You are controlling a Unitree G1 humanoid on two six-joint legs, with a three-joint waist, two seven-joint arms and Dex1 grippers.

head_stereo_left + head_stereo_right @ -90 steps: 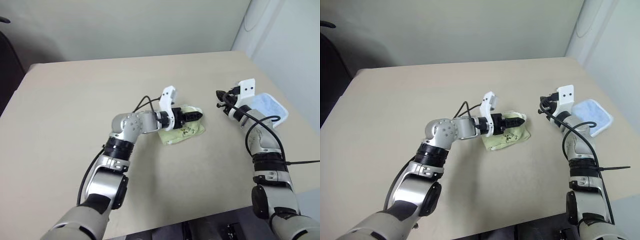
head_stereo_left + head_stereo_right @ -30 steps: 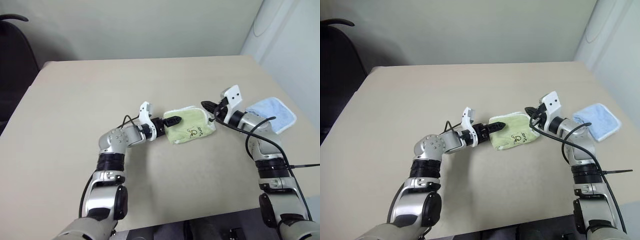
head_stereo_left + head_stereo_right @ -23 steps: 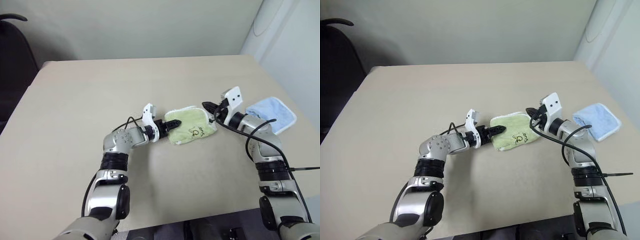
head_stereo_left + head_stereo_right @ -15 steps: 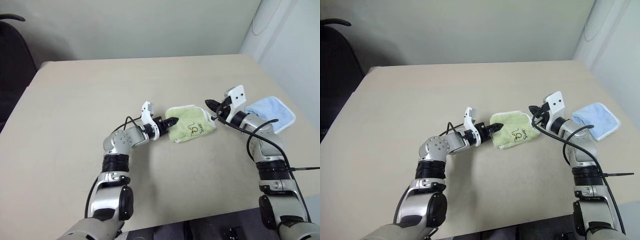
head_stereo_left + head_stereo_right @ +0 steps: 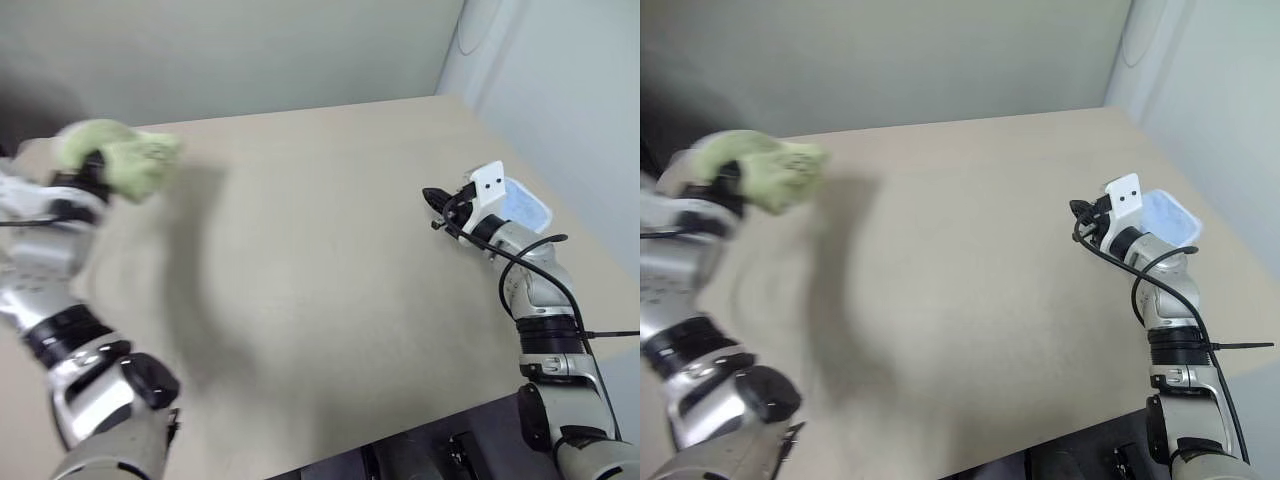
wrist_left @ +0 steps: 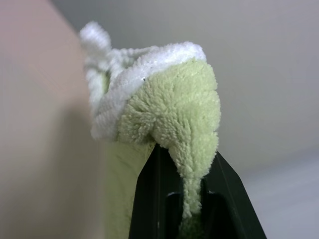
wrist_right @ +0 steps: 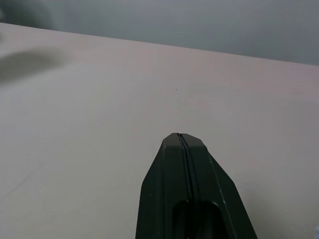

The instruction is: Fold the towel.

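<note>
Both claws have their fingers together, yet only the left claw (image 6: pixel 185 199) grips anything: it pinches the towel (image 5: pixel 118 160), which lay flat mid-bench half a second ago and now hangs bunched in the air above the bench's (image 5: pixel 320 260) far left corner. That arm has swung sharply out to the left and up. The right claw (image 7: pixel 182 144) stays pressed shut and empty above the bench, beside the pale blue cloth (image 5: pixel 525 208).
</note>
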